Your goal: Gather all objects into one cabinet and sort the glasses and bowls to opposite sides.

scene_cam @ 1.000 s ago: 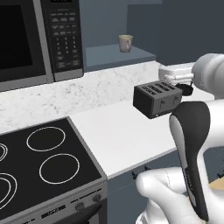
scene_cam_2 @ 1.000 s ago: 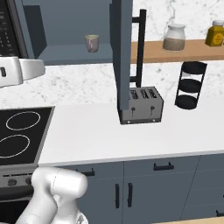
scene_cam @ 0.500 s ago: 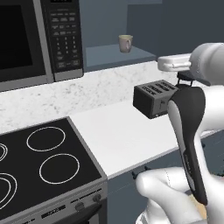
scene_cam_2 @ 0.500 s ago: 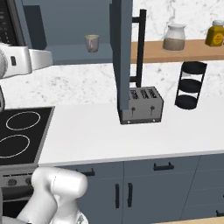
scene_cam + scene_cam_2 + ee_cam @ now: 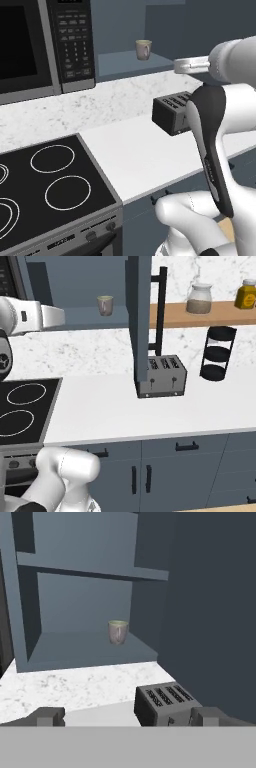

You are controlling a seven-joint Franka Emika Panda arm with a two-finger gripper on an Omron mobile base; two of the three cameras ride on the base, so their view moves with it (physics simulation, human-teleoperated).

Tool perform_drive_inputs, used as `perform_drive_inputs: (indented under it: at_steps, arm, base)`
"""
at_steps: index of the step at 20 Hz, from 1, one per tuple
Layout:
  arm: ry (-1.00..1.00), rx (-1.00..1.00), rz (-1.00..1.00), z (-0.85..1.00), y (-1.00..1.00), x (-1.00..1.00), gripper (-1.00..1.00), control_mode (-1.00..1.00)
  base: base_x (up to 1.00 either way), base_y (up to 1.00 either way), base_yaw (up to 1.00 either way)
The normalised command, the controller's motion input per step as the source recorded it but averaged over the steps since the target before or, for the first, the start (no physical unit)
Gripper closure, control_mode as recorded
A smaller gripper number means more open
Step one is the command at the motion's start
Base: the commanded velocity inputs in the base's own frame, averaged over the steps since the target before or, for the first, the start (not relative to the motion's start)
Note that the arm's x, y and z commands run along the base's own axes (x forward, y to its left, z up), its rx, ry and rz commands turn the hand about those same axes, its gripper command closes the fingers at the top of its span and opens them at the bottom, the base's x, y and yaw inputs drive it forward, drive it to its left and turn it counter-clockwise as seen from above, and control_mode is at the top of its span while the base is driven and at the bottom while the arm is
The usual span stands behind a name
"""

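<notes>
One of the glasses, a cream mug [image 5: 118, 632], stands upright on the floor of the open slate-blue cabinet [image 5: 90, 654], under its shelf. The same mug [image 5: 143, 49] [image 5: 105, 305] sits toward the cabinet's door side. My gripper [image 5: 127, 717] is open and holds nothing. Its fingertips [image 5: 47, 716] stand wide apart, well short of the mug, above the counter and a toaster. My hand [image 5: 192, 64] [image 5: 50, 317] is raised at about shelf height and points at the cabinet. The bowls are out of view.
The cabinet door [image 5: 139, 321] stands open edge-on, with its black bar handle [image 5: 160, 311] over the dark toaster [image 5: 161, 376] [image 5: 172, 112]. A microwave [image 5: 45, 45] and stovetop [image 5: 45, 190] lie left. Jars on a wooden shelf [image 5: 200, 313] and a black tiered stand [image 5: 217, 353] are right.
My hand has risen and swung in toward the cabinet opening. The gripper has stayed open. The mug, toaster and base have not moved.
</notes>
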Motion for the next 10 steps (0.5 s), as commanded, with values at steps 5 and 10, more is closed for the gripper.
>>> perform_drive_inputs:
  at_steps: [5,10]
  arm:
    - [0.00,0.02,0.01,-0.15,0.00,0.38,-1.00,-1.00]
    - [-0.01,0.01,0.02,-0.14,0.00,0.35,-1.00,-1.00]
  base:
    - [0.00,0.00,0.00]
    - [0.00,0.00,0.00]
